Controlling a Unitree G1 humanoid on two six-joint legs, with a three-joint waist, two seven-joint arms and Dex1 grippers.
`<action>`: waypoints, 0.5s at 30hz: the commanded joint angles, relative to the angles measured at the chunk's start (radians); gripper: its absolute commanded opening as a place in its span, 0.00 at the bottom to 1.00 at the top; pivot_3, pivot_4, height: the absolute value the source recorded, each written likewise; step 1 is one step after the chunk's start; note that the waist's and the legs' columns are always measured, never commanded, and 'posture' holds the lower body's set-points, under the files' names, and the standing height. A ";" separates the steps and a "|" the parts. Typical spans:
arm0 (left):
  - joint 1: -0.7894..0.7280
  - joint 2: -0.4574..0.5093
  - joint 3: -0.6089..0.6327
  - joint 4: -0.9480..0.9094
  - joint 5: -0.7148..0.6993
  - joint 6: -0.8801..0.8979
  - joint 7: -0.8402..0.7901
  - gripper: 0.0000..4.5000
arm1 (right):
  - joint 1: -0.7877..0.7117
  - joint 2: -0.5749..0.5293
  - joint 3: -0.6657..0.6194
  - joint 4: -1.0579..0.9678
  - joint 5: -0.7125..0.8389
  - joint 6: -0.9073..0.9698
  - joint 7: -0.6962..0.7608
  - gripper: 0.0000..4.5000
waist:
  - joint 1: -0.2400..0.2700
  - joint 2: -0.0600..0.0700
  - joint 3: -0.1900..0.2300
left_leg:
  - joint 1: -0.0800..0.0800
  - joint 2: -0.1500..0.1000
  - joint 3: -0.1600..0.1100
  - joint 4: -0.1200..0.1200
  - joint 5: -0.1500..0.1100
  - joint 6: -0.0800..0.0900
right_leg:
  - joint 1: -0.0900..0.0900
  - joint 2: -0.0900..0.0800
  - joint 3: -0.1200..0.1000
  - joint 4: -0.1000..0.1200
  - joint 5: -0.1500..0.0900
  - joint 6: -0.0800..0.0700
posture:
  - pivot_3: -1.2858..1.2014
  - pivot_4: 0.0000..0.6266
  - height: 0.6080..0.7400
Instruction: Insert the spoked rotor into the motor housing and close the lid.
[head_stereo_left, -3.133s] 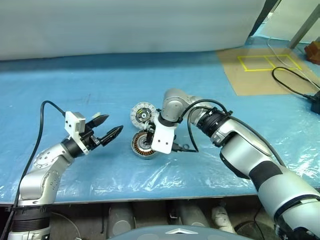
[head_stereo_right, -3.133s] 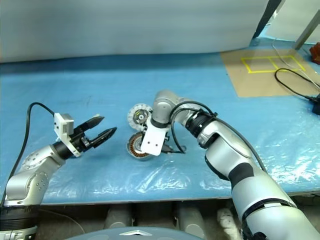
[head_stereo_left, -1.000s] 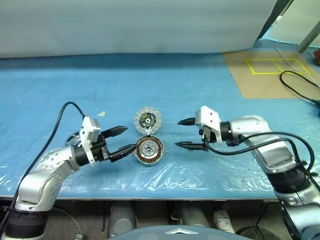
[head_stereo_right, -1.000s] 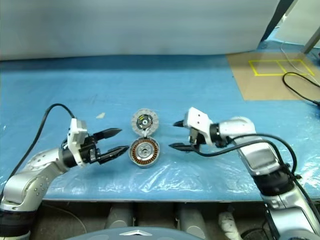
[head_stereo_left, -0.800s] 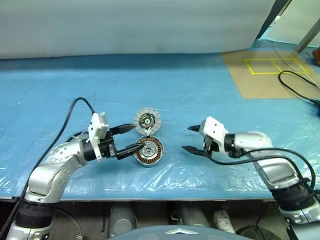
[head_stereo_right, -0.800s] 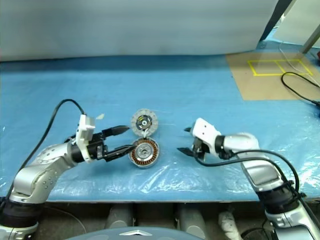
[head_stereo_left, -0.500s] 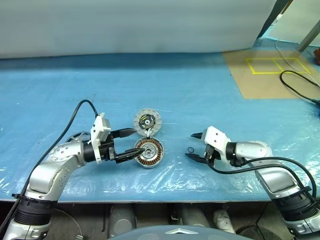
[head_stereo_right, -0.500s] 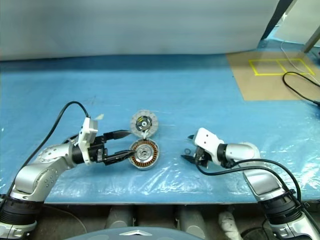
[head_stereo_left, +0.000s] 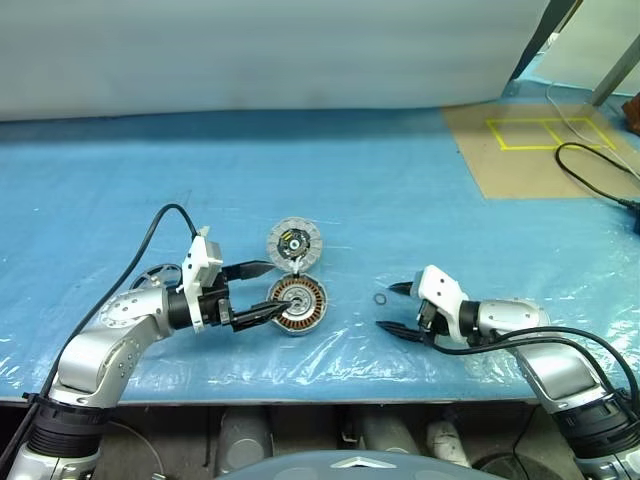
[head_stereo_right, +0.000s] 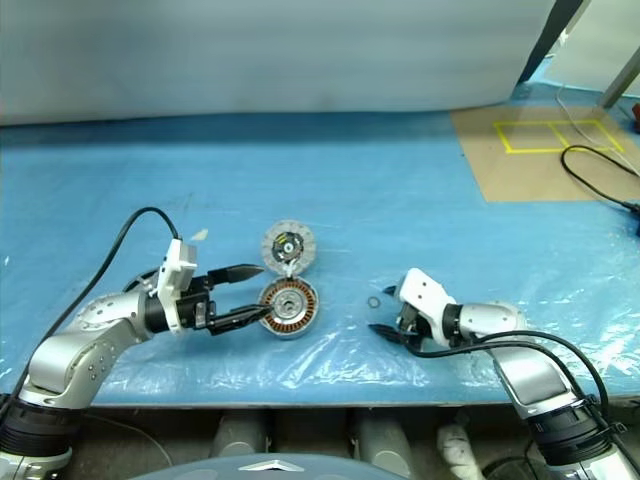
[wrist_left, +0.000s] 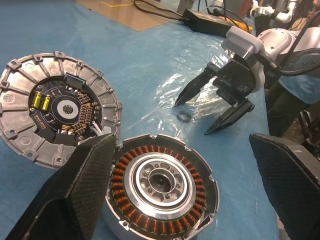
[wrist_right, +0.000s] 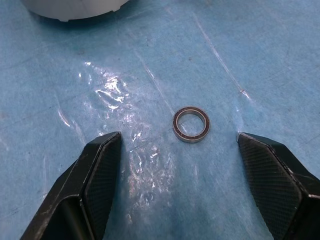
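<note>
1. the motor housing (head_stereo_left: 297, 304) lies open on the blue table (head_stereo_left: 400, 200), copper windings up, its lid (head_stereo_left: 295, 241) flipped back at the housing's 12 o'clock and touching its rim.
2. the left gripper (head_stereo_left: 262, 292) has its jaws wide apart and holds nothing; it points level toward the housing from 9 o'clock, one fingertip past the near rim toward the hub, the other beside the lid.
3. the spoked rotor (head_stereo_left: 160, 276) sits on the table behind the left arm, at about 9 o'clock from the housing and well apart from it, partly hidden.
4. the right gripper (head_stereo_left: 394, 307) has its jaws spread and empty, at the housing's 3 o'clock, tilted down at a small ring (wrist_right: 191, 124) lying between its fingertips but not touching them.
5. judgement: the rotor is not yet in. the left arm is far nearer to it, yet its jaws face away from it, so it would have to turn back toward 9 o'clock.
</note>
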 joint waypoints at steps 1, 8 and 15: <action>-0.004 -0.004 0.009 -0.032 -0.015 0.001 0.006 1.00 | 0.029 0.003 -0.001 0.012 0.000 0.007 -0.011 0.86 | 0.000 0.000 0.000 | 0.000 0.000 0.000 0.000 0.000 0.000 | 0.001 0.000 0.000 0.000 0.000 0.000 | 0.52 0.24 1.00; -0.009 -0.006 0.005 -0.022 -0.008 -0.006 0.001 1.00 | 0.039 0.023 0.005 0.029 -0.007 -0.001 -0.042 0.86 | -0.002 0.000 0.000 | 0.002 0.000 0.000 -0.001 0.000 0.000 | 0.003 -0.001 -0.001 -0.003 0.002 -0.003 | 0.52 0.24 1.00; -0.009 -0.021 -0.009 -0.019 -0.002 -0.011 0.004 1.00 | 0.041 0.038 0.012 0.062 -0.024 -0.038 -0.060 0.86 | -0.003 0.000 0.000 | 0.003 0.000 0.000 -0.002 0.000 0.001 | 0.004 -0.001 -0.001 -0.003 -0.001 0.002 | 0.52 0.24 1.00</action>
